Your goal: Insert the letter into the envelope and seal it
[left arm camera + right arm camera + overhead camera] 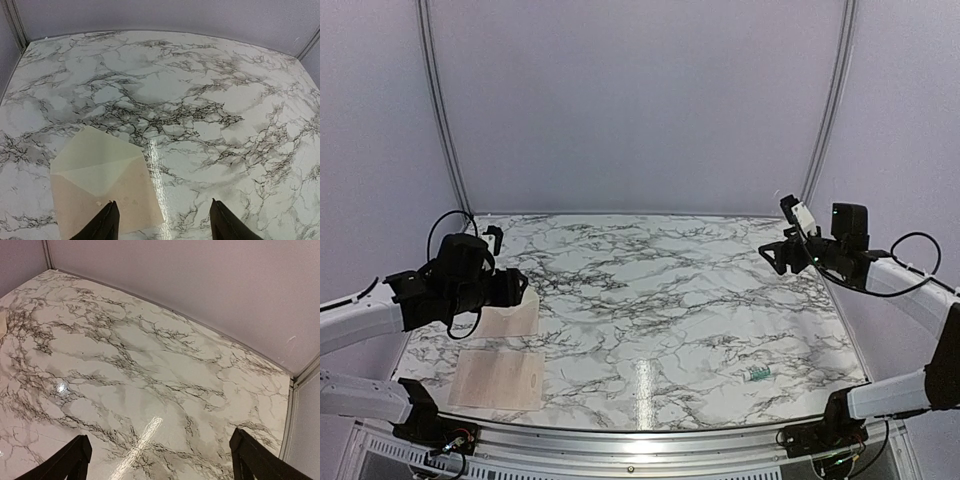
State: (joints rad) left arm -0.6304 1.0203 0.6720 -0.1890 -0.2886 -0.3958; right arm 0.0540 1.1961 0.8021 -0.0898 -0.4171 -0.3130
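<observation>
On the bench's [680,300] left side, the letter [500,378] lies flat near the front edge, with the open-flapped envelope [100,192] just behind it. Both are likely thin, light and floppy, best pinched at an edge. The left claw [162,224] is spread and empty above the envelope; the right claw [160,462] is spread and empty.

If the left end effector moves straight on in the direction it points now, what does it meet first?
The left end effector would probably meet the bare marble table first, just right of the open envelope; one finger may clip its edge. Depth is unclear.
</observation>
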